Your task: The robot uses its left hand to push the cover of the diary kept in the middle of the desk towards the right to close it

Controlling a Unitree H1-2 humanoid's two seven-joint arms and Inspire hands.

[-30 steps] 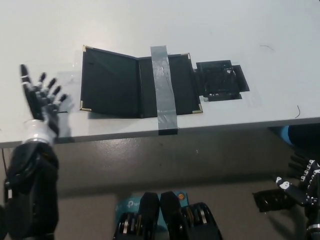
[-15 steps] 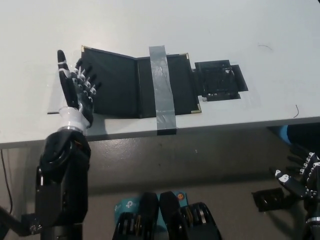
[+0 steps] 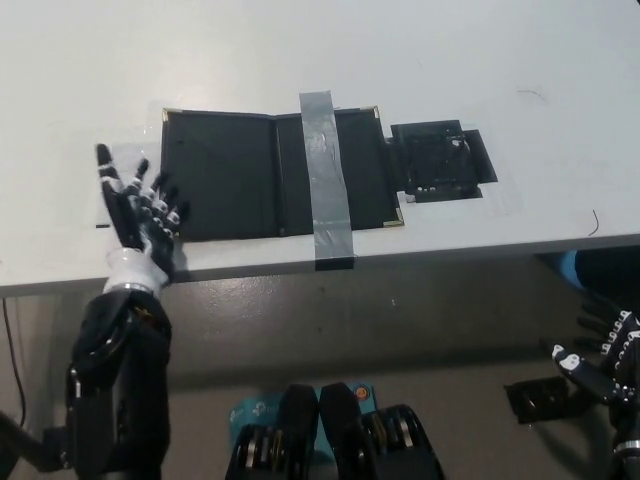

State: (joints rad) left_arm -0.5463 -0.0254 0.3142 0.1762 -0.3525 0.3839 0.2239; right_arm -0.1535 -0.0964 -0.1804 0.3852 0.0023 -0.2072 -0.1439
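Note:
A black diary [image 3: 250,175] with gold corner tips lies open in the middle of the white desk [image 3: 300,50]. Its left cover [image 3: 215,170] lies flat or nearly flat. A strip of grey tape [image 3: 326,175] runs across its right half down to the desk's front edge. My left hand [image 3: 140,215] is open, fingers spread and pointing up, at the lower left corner of the left cover, just beside or touching its edge. My right hand [image 3: 605,355] hangs open below the desk's edge at the bottom right, away from the diary.
A small black flat piece [image 3: 440,160] lies on the desk against the diary's right side. The desk's front edge [image 3: 400,262] runs just below the diary. A dark object [image 3: 540,400] lies on the floor at the lower right.
My left hand swung right to the cover's left edge, then dropped back a little toward the desk's front. The left cover, slightly raised before, now lies flatter. The right hand barely moved.

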